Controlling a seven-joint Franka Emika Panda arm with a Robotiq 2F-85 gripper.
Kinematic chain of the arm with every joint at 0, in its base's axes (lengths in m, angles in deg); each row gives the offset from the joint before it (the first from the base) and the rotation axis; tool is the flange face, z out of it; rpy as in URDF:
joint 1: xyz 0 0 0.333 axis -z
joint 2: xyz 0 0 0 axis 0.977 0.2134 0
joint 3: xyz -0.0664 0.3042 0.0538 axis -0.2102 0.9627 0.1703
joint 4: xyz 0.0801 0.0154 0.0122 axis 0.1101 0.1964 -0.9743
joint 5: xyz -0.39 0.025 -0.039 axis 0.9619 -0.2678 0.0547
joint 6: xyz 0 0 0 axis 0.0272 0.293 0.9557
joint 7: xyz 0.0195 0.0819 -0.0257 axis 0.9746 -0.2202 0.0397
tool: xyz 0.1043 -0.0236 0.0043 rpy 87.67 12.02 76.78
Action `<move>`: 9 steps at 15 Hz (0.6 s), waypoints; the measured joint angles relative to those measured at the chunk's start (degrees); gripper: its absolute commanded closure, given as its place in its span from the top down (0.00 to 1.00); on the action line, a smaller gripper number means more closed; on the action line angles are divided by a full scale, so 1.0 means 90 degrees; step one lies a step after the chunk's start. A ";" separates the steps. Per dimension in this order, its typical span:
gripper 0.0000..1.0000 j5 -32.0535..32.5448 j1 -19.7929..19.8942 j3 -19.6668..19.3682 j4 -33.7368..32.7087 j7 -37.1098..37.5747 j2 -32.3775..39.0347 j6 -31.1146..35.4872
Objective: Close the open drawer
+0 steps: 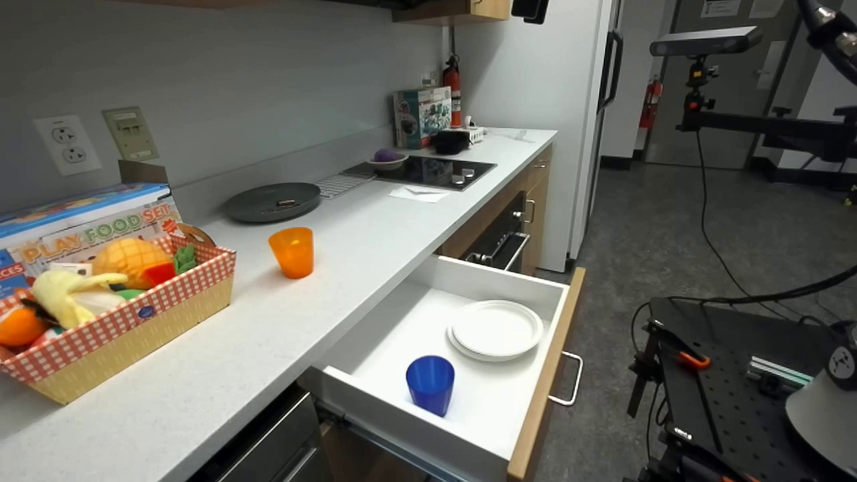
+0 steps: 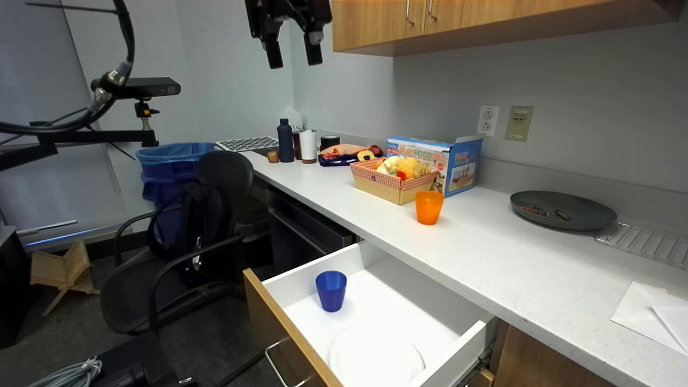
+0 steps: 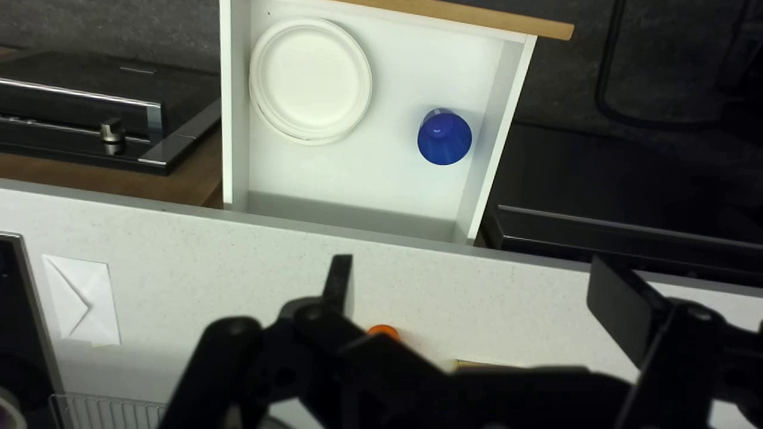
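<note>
The drawer (image 1: 549,375) is pulled far out from under the counter, with a white inner box, a light wooden front and a pale metal bar handle (image 1: 576,379). It also shows in an exterior view (image 2: 269,314) and in the wrist view (image 3: 471,12). Inside lie stacked white plates (image 1: 497,328) and an upright blue cup (image 1: 430,385). My gripper (image 2: 294,56) is open and empty, high above the counter and apart from the drawer. In the wrist view its fingers (image 3: 470,271) are spread wide over the counter, with the drawer beyond the counter edge.
An orange cup (image 2: 429,207), a toy food basket (image 2: 395,185) and a dark pan (image 2: 563,210) stand on the white counter (image 2: 484,242). Wall cabinets (image 2: 484,24) hang above. A black chair (image 2: 226,172) stands near the drawer. A black bench (image 1: 736,381) faces the drawer.
</note>
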 measured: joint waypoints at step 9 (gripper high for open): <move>1.00 0.0003 0.0000 -0.0002 0.0034 0.0004 0.0147 0.0040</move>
